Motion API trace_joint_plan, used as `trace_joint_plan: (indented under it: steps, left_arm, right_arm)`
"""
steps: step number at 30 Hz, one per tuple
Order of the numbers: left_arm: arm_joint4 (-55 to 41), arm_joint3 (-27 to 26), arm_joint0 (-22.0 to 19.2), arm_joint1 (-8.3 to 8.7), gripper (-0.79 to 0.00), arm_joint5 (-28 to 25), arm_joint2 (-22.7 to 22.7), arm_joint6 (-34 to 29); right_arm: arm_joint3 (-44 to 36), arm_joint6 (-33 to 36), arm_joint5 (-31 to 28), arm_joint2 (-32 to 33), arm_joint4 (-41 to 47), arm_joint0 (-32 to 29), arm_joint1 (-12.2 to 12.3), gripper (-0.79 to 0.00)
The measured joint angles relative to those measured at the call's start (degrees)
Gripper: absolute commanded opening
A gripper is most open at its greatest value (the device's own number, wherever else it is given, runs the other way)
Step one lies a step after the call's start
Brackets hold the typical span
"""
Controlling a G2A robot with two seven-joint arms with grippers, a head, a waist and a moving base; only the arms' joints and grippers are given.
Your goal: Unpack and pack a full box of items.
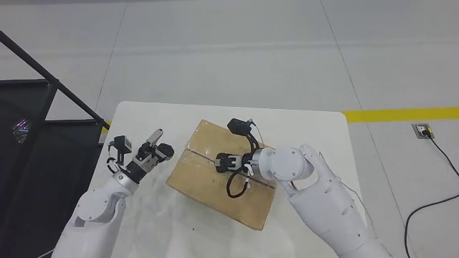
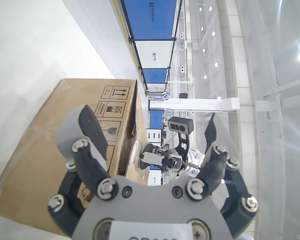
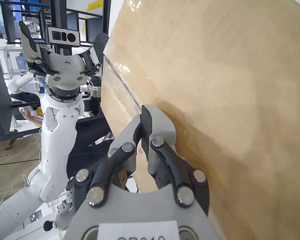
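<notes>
A closed brown cardboard box [image 1: 215, 186] lies at an angle in the middle of the white table [image 1: 308, 125], its top seam taped over. My right gripper [image 1: 218, 163] rests on the box top at that seam, its fingers shut pad to pad [image 3: 143, 122] against the glossy tape; the box top [image 3: 215, 76] runs alongside it. My left gripper [image 1: 159, 143] stands open just off the box's left side. Its two fingers [image 2: 92, 128] spread wide near the box's printed side [image 2: 65, 131], holding nothing. The right gripper [image 2: 152, 157] is seen beyond, and the left gripper [image 3: 63, 42] from the right wrist view.
A black metal frame [image 1: 43, 93] stands off the table's left edge. Bare table surface lies behind the box and along the front left. Yellow lines [image 1: 401, 113] mark the floor beyond the table.
</notes>
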Motion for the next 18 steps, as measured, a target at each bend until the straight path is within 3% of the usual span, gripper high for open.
trace_joint_plan:
  steps: [10,18]
  left_arm:
    - [-0.51,-0.21,-0.12,0.1,0.0,-0.03,-0.4,-0.17]
    - [-1.42,-0.31,-0.31,0.21,0.0,0.24,-0.91,-0.76]
  right_arm:
    - [-7.59,3.9,3.5,6.56,-5.4,-6.85,2.77,-0.785]
    - [-12.94,6.83,1.82,13.11,-5.07,-12.54,4.78,-0.785]
